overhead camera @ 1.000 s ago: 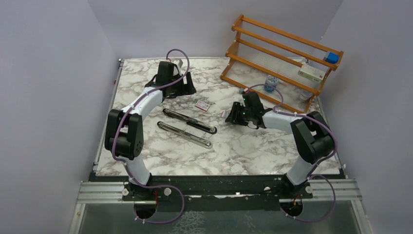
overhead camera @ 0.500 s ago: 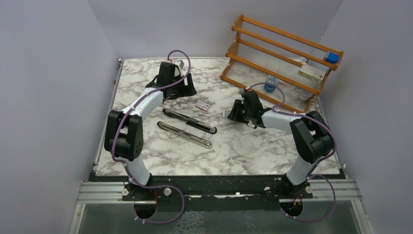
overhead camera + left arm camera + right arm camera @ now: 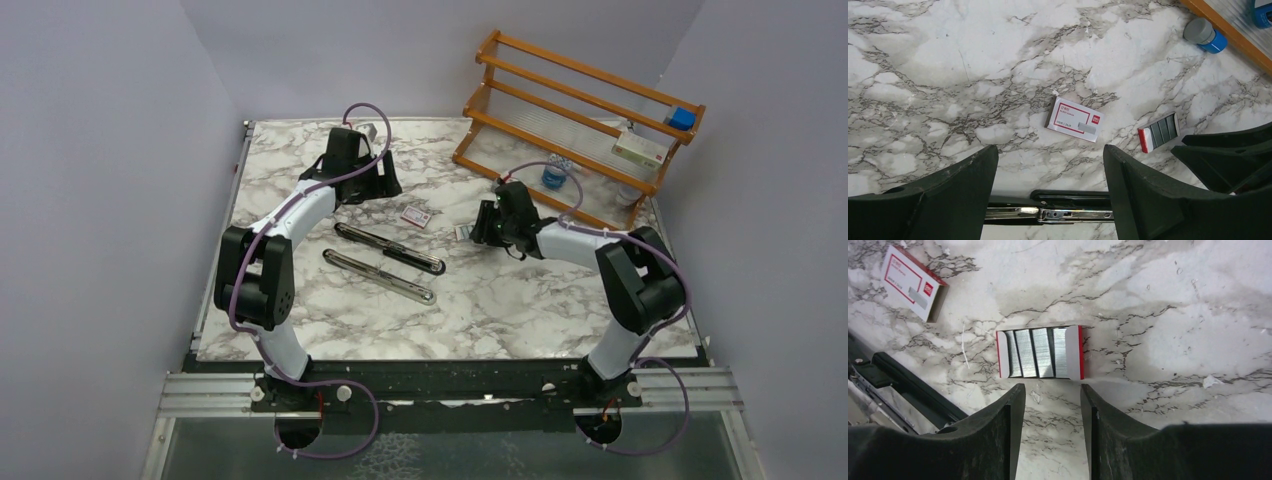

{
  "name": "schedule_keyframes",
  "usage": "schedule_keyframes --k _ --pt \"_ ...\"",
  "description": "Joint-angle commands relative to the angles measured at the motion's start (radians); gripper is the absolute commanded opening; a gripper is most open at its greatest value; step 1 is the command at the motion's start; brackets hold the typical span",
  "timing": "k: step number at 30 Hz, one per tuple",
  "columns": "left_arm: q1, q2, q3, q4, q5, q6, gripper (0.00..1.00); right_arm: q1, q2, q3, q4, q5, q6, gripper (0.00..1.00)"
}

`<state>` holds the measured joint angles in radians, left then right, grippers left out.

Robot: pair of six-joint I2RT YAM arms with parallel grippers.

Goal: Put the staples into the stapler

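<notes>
The stapler lies opened flat on the marble, its black arm (image 3: 390, 249) beside its silver channel (image 3: 380, 276); it also shows in the left wrist view (image 3: 1068, 207) and the right wrist view (image 3: 903, 390). The pink-red and white staple box sleeve (image 3: 416, 216) (image 3: 1073, 119) (image 3: 913, 283) lies beyond the stapler. Its tray of silver staple strips (image 3: 1040, 353) (image 3: 1158, 131) lies to the right. My right gripper (image 3: 1051, 390) (image 3: 478, 230) is open and empty, its tips just short of the tray. My left gripper (image 3: 1049, 152) (image 3: 378, 188) is open wide and empty, above the table behind the stapler.
A wooden rack (image 3: 580, 100) stands at the back right with a white box (image 3: 640, 150) and a blue item (image 3: 681, 119) on it. A blue-capped bottle (image 3: 553, 175) (image 3: 1205, 35) lies by the rack's foot, behind the right gripper.
My right gripper has moved a little away from the arms' bases, closer to the staple tray. The left arm has barely moved.
</notes>
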<state>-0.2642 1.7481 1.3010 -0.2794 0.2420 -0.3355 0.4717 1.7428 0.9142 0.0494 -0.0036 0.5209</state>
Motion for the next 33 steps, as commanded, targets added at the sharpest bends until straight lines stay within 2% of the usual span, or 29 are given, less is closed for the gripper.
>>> schedule_keyframes --k 1,5,11,15,33 --pt "-0.005 -0.027 0.001 -0.003 -0.041 0.015 0.80 0.011 -0.104 0.013 -0.033 0.023 -0.080 0.47" --pt "-0.005 -0.014 0.004 -0.002 -0.042 0.013 0.80 0.018 -0.115 0.081 -0.098 0.007 -0.144 0.42" --pt "-0.005 -0.005 0.007 -0.002 -0.030 0.008 0.80 0.042 -0.009 0.205 -0.198 0.026 -0.201 0.28" --pt "-0.004 -0.006 0.006 -0.002 -0.031 0.007 0.80 0.075 0.047 0.258 -0.223 0.058 -0.223 0.24" --pt "-0.006 -0.011 0.004 -0.002 -0.025 0.007 0.80 0.126 0.172 0.394 -0.353 0.255 -0.269 0.21"
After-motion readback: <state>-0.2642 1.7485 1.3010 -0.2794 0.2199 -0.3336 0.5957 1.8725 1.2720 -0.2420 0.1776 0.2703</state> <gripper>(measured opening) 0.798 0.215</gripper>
